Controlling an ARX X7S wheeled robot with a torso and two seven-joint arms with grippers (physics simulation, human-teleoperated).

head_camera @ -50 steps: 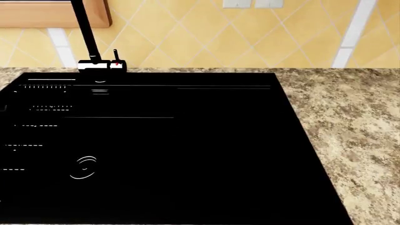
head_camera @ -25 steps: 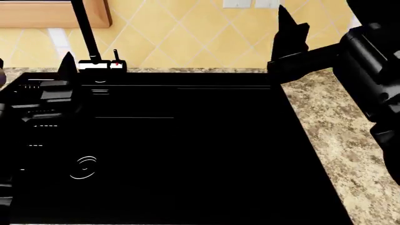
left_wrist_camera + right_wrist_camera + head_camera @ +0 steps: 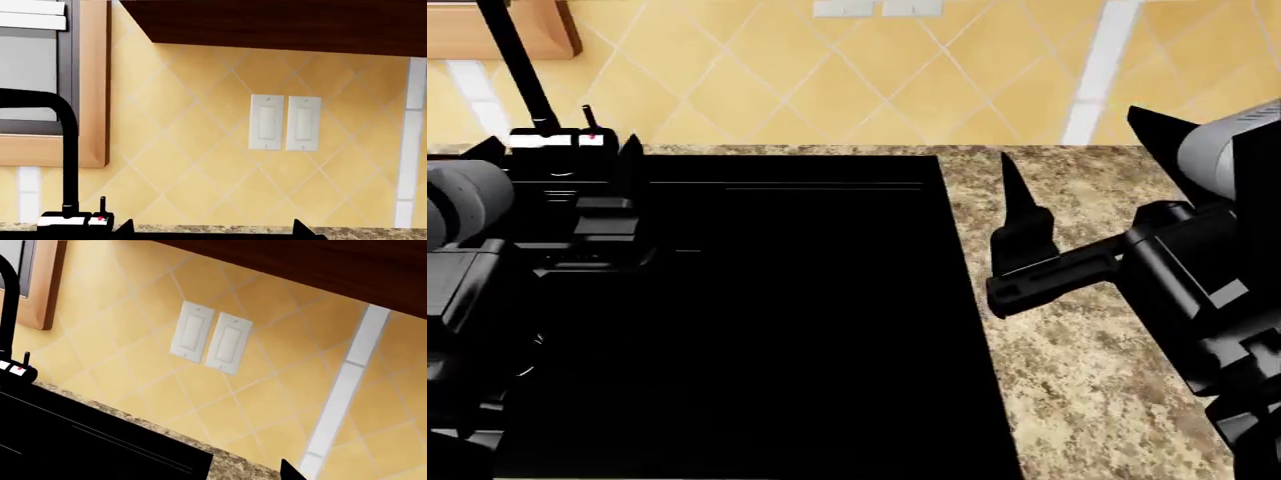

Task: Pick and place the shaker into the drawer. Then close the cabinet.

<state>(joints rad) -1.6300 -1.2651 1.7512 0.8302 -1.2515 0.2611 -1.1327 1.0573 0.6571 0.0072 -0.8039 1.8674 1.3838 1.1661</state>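
Neither the shaker nor the drawer appeared in any view. The head camera looked down on a speckled granite desk [image 3: 1094, 400] with a black sink [image 3: 761, 320] sunk into it, reaching from the desk's left edge past its middle. A black faucet [image 3: 521, 70] with a chrome base stood at the sink's far left corner, against the yellow tiled wall [image 3: 827, 80].

The left pincer [image 3: 561, 160] hung over the far left part of the sink, near the faucet base. Its two dark fingertips stood apart with nothing between them. The right pincer [image 3: 1081, 190] hung over the bare granite to the right of the sink, toward the desk's far edge. Its fingers [image 3: 1021, 225] were spread wide and empty.

Both wrist cameras faced the wall, where a pair of white light switches [image 3: 285, 122] sat below a dark upper cabinet [image 3: 280, 22]. The left wrist view also showed a wood-framed window [image 3: 93, 85] behind the faucet.
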